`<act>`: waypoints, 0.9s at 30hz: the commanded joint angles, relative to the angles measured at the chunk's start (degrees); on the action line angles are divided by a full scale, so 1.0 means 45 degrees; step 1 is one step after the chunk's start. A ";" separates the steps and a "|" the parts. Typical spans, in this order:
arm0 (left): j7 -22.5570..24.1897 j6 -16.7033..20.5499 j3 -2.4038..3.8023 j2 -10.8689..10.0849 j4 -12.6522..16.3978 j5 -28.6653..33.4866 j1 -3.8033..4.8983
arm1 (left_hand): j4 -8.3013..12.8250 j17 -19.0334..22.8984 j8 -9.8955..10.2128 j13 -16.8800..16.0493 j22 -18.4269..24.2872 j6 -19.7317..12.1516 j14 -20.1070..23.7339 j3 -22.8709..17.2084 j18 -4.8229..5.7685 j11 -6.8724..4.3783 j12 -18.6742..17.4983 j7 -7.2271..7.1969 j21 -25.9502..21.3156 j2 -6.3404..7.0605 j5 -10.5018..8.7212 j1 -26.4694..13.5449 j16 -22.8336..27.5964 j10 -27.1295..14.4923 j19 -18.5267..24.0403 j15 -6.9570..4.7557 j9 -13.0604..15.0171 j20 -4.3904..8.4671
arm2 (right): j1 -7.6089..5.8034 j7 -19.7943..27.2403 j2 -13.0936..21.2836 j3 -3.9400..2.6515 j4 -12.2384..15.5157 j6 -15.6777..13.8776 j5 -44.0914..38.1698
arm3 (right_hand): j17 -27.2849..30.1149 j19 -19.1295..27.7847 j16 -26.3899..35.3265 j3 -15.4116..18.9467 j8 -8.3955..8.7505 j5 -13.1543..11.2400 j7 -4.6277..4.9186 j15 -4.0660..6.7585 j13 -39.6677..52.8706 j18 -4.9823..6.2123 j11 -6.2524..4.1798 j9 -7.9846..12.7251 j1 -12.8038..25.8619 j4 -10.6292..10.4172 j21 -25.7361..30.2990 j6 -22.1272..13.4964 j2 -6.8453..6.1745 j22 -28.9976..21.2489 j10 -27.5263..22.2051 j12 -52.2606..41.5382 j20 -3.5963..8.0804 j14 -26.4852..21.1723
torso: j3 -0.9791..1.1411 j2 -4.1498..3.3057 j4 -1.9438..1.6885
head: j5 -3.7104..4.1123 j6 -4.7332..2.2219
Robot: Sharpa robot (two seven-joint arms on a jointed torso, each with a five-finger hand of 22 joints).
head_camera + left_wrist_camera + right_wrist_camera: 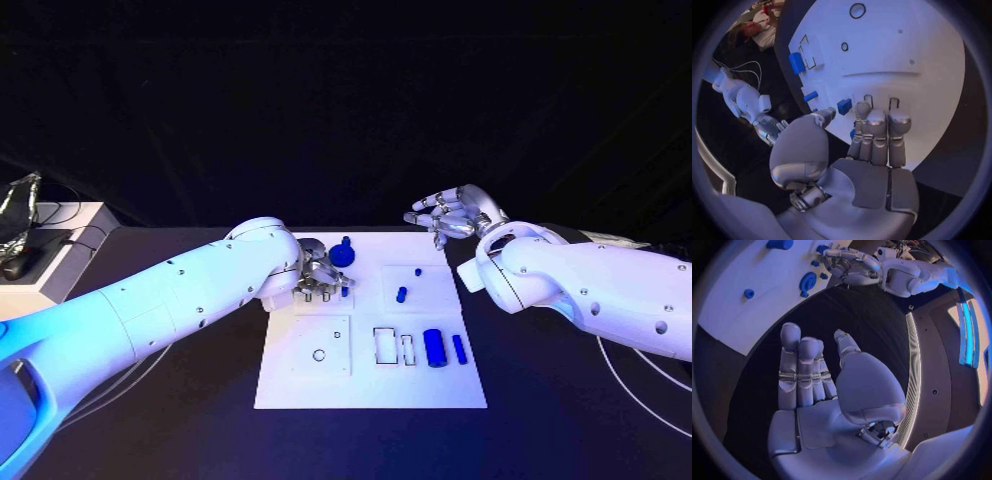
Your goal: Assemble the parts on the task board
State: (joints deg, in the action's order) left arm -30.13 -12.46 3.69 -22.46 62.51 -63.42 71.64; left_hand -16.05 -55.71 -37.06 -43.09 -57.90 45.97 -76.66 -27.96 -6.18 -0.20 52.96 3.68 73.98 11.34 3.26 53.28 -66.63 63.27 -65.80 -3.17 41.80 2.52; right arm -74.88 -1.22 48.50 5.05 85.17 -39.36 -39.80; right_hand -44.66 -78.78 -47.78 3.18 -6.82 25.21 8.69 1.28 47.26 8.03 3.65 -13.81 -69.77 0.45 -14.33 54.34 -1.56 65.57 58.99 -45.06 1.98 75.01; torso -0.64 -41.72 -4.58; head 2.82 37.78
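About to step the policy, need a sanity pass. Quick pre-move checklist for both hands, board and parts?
1. Left hand over the board's far left corner, fingers pointing down at it: ok.
2. Left hand holding nothing: cannot tell; the left wrist view shows a small blue part just off its fingertips, contact unclear.
3. Right hand off the board, beyond its far right corner, fingers apart, holding nothing: ok.
4. Round blue part at the board's far edge, next to the left hand: ok.
5. Blue cylinders lying beside the rectangular slots, untouched: ok.
6. Assembly done: not ok, loose parts remain.
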 commanded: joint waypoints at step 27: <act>0.0133 -0.0503 0.0000 0.0253 -0.0142 0.0538 0.0043 | 0.0453 0.0218 0.0053 0.0059 0.0015 0.0047 0.0285 0.0113 -0.0076 -0.0002 -0.0030 0.0070 -0.0419 -0.0330 -0.0051 0.0841 0.0092 -0.0215 0.0228 0.0011 0.0199 -0.0114 | 0.0083 0.2622 -0.0636 0.0151 -0.1006 -0.0027 0.3202 | 0.7784 0.2824 0.5661 -0.0173 0.0579 -0.0184 0.0380 -0.1127 -0.9709 -0.0963 0.0611 0.2174 -0.0414 0.0202 0.2064 0.0565 0.0102 -0.9259 0.1566 0.7799 -0.1114 -0.1766 | -0.0004 -0.0019 0.0018 | -0.0002 0.0121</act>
State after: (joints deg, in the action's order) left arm -30.36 -13.80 3.68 -21.53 61.89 -62.30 71.77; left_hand -14.16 -54.77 -36.69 -42.91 -57.89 45.97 -75.83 -27.44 -6.17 -0.19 52.96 3.69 72.39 9.74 3.26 56.69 -66.40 62.86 -65.32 -3.17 42.65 2.04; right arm -74.53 9.21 45.70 5.74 80.69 -40.70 -26.16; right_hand -9.65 -65.79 -22.17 2.41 -4.49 24.74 10.36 -3.59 3.60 4.79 6.31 -3.99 -71.06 1.74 -4.85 57.01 -1.08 23.96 66.01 -10.18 -3.10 67.16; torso -0.65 -41.73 -4.58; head 2.75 38.29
